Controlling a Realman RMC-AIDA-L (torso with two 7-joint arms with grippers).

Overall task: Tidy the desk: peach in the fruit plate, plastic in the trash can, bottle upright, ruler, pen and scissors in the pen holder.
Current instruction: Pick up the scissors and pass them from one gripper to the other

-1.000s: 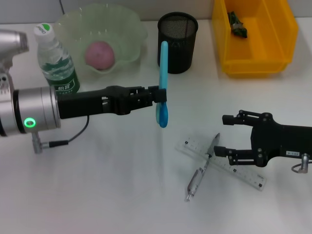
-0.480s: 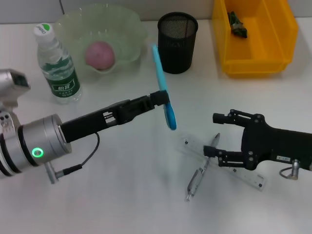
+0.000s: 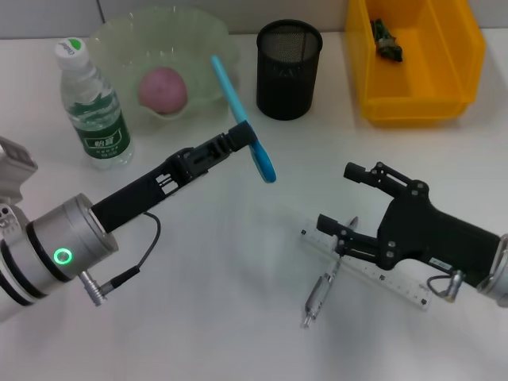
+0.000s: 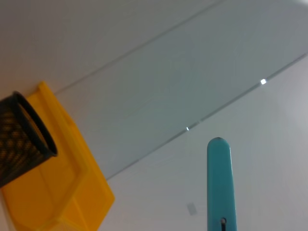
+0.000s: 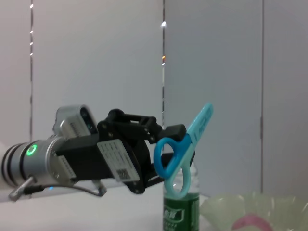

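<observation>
**Above the counter: scissors gripped, ruler and pen lying flat**

On the white counter, far right: yellow trash can with dark plastic inside. Far left: green fruit plate holding the peach; just left of it, bottle standing upright. Between plate and can: black mesh pen holder. Reaching in from the near left, left pincer clamped on the blue scissors, lifted and tilted, tip toward the plate, near the holder. At right, right pincer spread apart over the clear ruler and silver pen, both lying crossed on the counter.
</observation>
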